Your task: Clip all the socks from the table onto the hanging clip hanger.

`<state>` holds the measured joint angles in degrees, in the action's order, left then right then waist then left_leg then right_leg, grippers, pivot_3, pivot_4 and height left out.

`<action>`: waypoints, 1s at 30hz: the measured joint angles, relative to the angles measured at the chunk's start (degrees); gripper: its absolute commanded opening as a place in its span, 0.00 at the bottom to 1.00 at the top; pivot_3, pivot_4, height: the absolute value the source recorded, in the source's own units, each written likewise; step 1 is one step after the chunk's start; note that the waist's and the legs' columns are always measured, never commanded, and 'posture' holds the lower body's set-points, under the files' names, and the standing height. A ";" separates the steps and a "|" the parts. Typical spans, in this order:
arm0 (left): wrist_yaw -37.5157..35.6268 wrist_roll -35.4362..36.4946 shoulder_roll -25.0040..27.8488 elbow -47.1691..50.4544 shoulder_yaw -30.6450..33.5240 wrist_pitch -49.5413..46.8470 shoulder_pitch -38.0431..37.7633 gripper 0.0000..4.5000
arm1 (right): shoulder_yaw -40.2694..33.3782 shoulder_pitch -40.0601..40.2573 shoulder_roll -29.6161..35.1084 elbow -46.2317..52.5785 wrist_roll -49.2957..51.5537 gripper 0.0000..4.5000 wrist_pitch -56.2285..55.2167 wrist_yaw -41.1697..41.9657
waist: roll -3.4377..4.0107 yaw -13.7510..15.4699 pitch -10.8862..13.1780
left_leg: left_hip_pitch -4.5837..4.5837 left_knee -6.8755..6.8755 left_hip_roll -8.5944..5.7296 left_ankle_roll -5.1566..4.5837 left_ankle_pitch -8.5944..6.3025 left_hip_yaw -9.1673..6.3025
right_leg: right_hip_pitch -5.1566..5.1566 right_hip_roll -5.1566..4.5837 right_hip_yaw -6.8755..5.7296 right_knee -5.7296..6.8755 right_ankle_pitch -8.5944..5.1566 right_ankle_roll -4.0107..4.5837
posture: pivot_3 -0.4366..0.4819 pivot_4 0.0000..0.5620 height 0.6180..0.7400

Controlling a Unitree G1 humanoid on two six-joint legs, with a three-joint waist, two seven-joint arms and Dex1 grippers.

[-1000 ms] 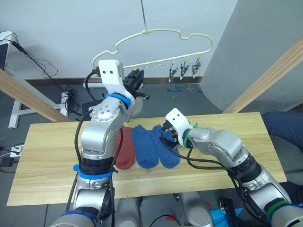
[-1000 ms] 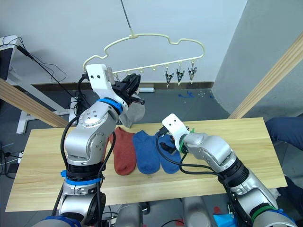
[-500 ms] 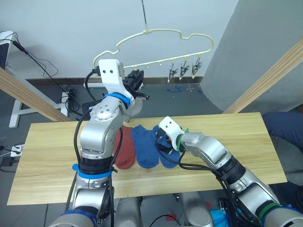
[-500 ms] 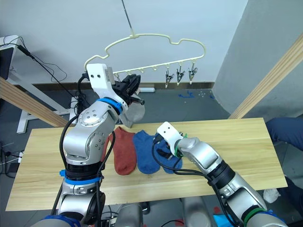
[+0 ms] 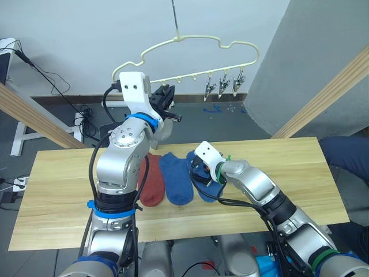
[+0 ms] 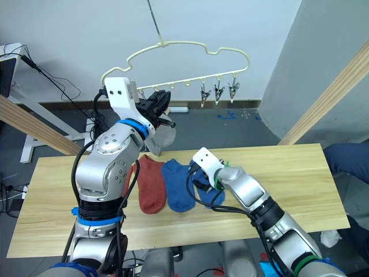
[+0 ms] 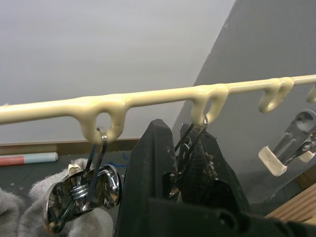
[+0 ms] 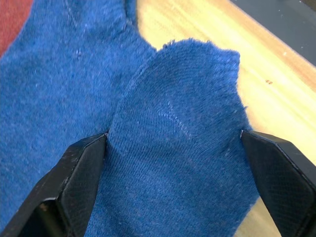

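Four socks lie side by side on the table (image 5: 57,196): two rust-red ones (image 5: 153,183), a blue one (image 5: 176,182) and a second blue one (image 5: 212,189). My right gripper (image 8: 173,182) is open, low over that second blue sock (image 8: 177,148), with one finger on each side of its end. My left gripper (image 7: 187,163) is raised at the cream clip hanger (image 5: 190,41), shut on a metal clip (image 7: 191,143) hanging from one of its hooks. A light grey sock (image 6: 164,138) hangs from the neighbouring clip (image 7: 84,187).
Three free clips (image 5: 225,83) hang at the hanger's right end. Slanted wooden beams (image 5: 34,115) rise at both sides of the table. A person's blue-clad knee (image 5: 346,153) is at the table's right end. Cables lie on the floor behind.
My right gripper has moved left and down onto the right blue sock, which is now slightly bunched. The left arm has stayed at the hanger.
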<state>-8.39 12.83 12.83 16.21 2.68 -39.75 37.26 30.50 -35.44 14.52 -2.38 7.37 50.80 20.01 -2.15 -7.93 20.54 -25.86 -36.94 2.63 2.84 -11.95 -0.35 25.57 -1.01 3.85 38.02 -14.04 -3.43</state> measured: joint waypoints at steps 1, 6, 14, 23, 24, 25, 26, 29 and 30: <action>-0.01 0.00 0.06 0.00 0.00 -0.03 0.00 0.05 | 0.00 0.34 0.06 0.25 -0.52 1.00 -0.19 0.21 | 0.00 0.00 0.00 | 0.00 0.00 0.00 0.00 0.00 0.00 | 0.00 0.00 0.00 0.01 0.00 0.00 | 0.23 0.70 1.00; -0.01 0.03 0.26 0.07 0.00 -0.17 -0.01 0.05 | -0.05 0.92 0.00 0.83 -2.19 1.00 -0.20 1.27 | 0.00 -0.02 0.00 | 0.01 -0.01 0.00 0.00 0.00 -0.01 | 0.00 0.00 -0.01 0.03 0.00 0.00 | 0.22 0.70 1.00; -0.14 0.19 0.38 0.73 0.01 -1.28 -0.01 0.05 | -0.40 1.20 -0.69 0.91 -3.85 0.96 0.11 1.62 | 0.00 -0.02 0.00 | 0.01 -0.01 0.00 0.00 0.00 -0.02 | 0.00 0.00 -0.01 0.03 0.00 0.00 | 0.22 0.70 1.00; -0.57 0.19 0.49 0.89 0.01 -1.41 -0.01 0.05 | -1.43 1.54 -1.27 0.91 -4.66 0.32 0.93 1.89 | 0.00 -0.01 0.00 | 0.01 -0.01 0.00 0.00 0.00 -0.02 | 0.00 0.00 -0.02 0.04 0.01 0.01 | 0.23 0.70 1.00; -0.69 0.19 0.49 0.89 0.01 -1.42 -0.01 0.05 | -1.47 1.54 -1.32 0.91 -4.70 0.24 1.01 2.12 | 0.00 -0.02 0.00 | 0.01 -0.01 0.00 0.00 0.00 -0.02 | 0.00 0.00 -0.02 0.04 0.01 0.01 | 0.22 0.69 1.00; -0.79 0.19 0.49 0.89 0.01 -1.41 -0.01 0.05 | -1.53 1.54 -1.36 0.91 -4.84 0.17 1.10 2.28 | 0.00 -0.02 0.00 | 0.01 -0.01 0.00 0.00 0.00 -0.02 | 0.00 0.00 -0.02 0.04 0.01 0.01 | 0.22 0.69 1.00; -0.85 0.18 0.49 0.89 0.01 -1.41 -0.01 0.05 | -1.62 1.54 -1.45 0.91 -5.03 0.09 1.21 2.39 | 0.00 -0.02 0.00 | 0.01 -0.01 0.00 0.00 0.00 -0.02 | 0.00 0.00 -0.02 0.04 0.01 0.01 | 0.22 0.69 1.00; -0.95 0.18 0.46 0.88 0.02 -1.41 -0.01 0.05 | -1.74 1.54 -1.65 0.96 -5.58 0.00 1.33 2.55 | 0.00 -0.02 0.00 | 0.01 -0.01 0.00 0.00 0.00 -0.02 | 0.00 0.00 -0.01 0.04 0.01 0.01 | 0.22 0.69 1.00; -0.99 0.19 0.45 0.88 0.02 -1.41 -0.01 0.05 | -1.75 1.54 -1.72 0.96 -5.81 0.00 1.37 2.62 | 0.00 -0.02 0.00 | 0.01 -0.01 0.00 0.00 0.00 -0.02 | 0.00 0.00 -0.02 0.05 0.01 0.01 | 0.22 0.69 1.00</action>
<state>-9.39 13.02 13.29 17.09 2.71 -41.16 37.26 28.75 -33.89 12.80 -1.42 1.55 52.17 22.62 -2.15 -7.95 20.54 -25.85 -36.95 2.63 2.84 -11.95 -0.37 25.57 -1.01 3.84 38.07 -14.03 -3.42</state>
